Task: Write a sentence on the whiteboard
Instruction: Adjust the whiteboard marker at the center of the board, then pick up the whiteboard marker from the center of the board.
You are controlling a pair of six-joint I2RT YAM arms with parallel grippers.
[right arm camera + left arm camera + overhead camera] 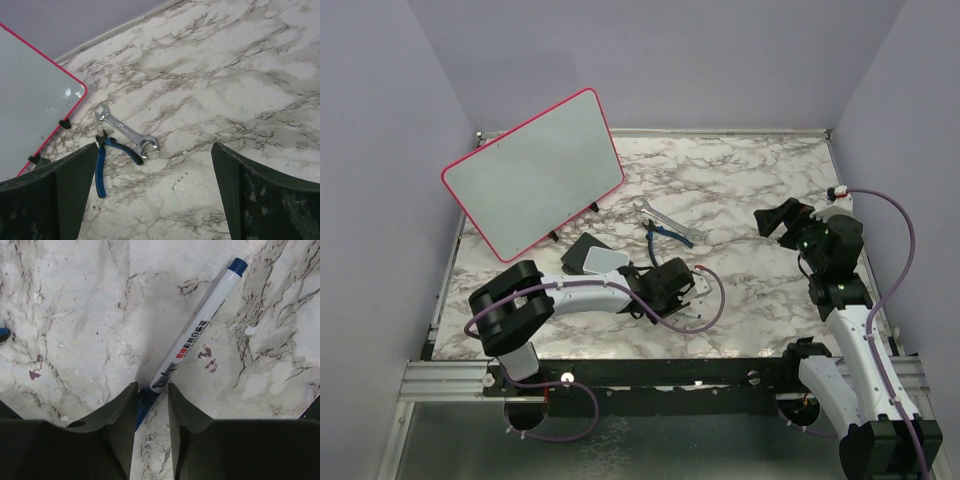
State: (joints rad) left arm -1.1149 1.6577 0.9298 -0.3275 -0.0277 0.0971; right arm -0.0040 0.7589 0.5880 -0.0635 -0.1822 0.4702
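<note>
- Left gripper (152, 387), lower centre of the left wrist view: jaws narrow about the blue end of a marker (200, 325) lying on the marble table (75, 315). Whether they pinch it cannot be told. Only this view shows the marker plainly.
- Right gripper (155, 147): jaws wide, holding nothing.
- Eraser block (595, 257): centre of the top view only.
- Pliers (101, 170) and wrench (125, 132): close together, clearest in the right wrist view.
- Whiteboard (535, 170): upper left of the top view, propped tilted, red-pink frame, face plain grey-white. The right wrist view shows its rounded corner and two black feet at the left edge.

silver wrench (668, 221), blue pliers (665, 238), eraser block (592, 257), marble table (750, 170)
</note>
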